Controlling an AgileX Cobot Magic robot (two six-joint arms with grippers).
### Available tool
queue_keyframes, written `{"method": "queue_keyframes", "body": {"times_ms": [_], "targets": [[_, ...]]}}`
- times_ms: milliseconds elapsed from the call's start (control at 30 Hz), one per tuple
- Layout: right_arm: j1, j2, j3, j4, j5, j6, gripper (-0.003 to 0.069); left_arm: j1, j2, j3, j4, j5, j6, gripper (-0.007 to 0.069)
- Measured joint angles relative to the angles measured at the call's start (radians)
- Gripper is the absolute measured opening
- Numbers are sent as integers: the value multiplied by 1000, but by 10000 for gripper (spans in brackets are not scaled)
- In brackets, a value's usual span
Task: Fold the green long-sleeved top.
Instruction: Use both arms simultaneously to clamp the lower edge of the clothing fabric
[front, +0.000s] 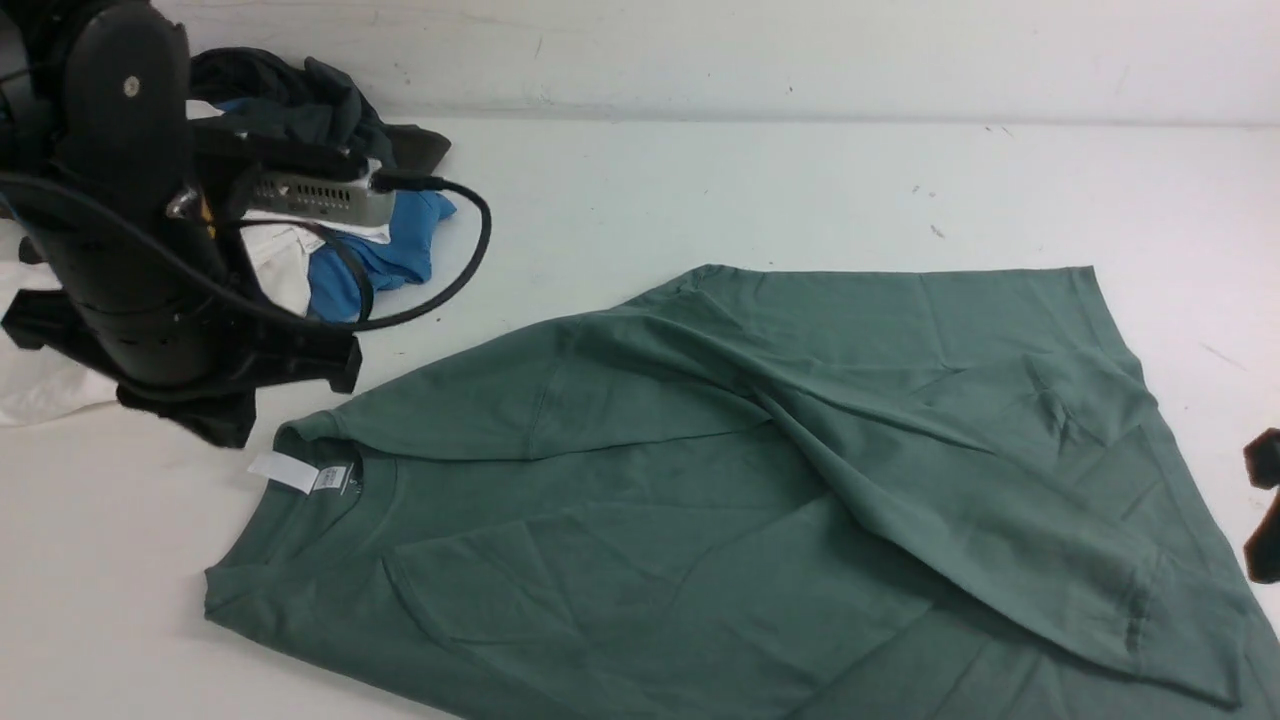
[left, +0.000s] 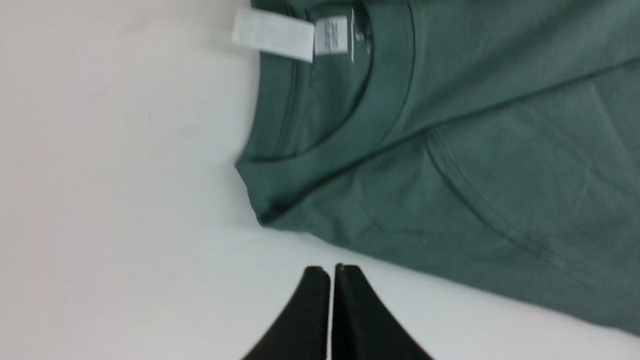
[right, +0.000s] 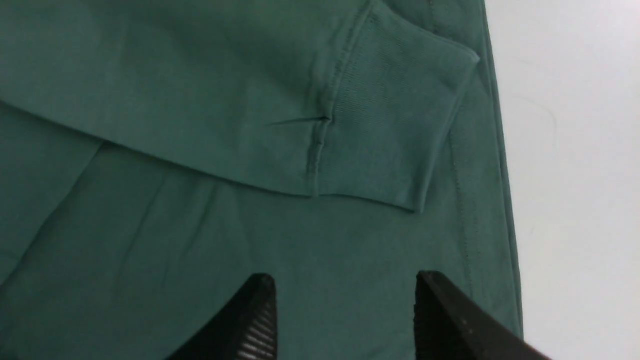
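On the white table (front: 700, 180), collar toward our left and hem toward our right, the green long-sleeved top (front: 640, 560) lies spread out. One sleeve (front: 900, 470) is laid diagonally across the body. Our left gripper (left: 331, 272) is pinched shut on nothing, over bare table just beside the shoulder edge. Our right gripper (right: 346, 280) has its jaws apart and empty, above the body fabric near the cuff (right: 390, 125) and hem (right: 487, 225).

Risks, as we judge them:
- The sleeve runs at a slant w/ ridges around it, so a fold over it prob. locks in creases and gives a lopsided stack.
- If we pinch only the top layer at the hem, the layers separate and the sleeve slides off.
- The left gripper can't take the shoulder w/o opening first. Pushed in shut, it would bunch the collar and the white label (front: 285, 472).
- The left arm's cable (front: 487, 225) loops low by the pile and could snag.

Surface is matte white, lightly scuffed, a few specks. There's a plain white wall (front: 700, 50) behind. At far left sits a heap of other clothes: dark garment (front: 320, 100), blue one (front: 400, 255), white one (front: 40, 395). It's near the collar but apart from it as far as we can tell, and a wide sweep might drag them in.
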Motion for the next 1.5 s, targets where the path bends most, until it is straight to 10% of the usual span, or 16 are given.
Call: {"method": "queue_keyframes", "body": {"times_ms": [333,900,1067,1300,1500], "targets": [[0,-261,100,61,26,-20,353,0,-27,340,-200,-96,0,42],[84,-241,101,144,-4,-94,353,0,142,345,146,-260,-401,410],[110,-241,101,130,-4,-94,353,0,146,288,121,-216,-360,375],[119,-241,101,120,4,-94,353,126,146,177,-188,-40,54,43],[119,-241,101,105,-11,-94,353,233,146,199,-399,-54,239,-4]]}}
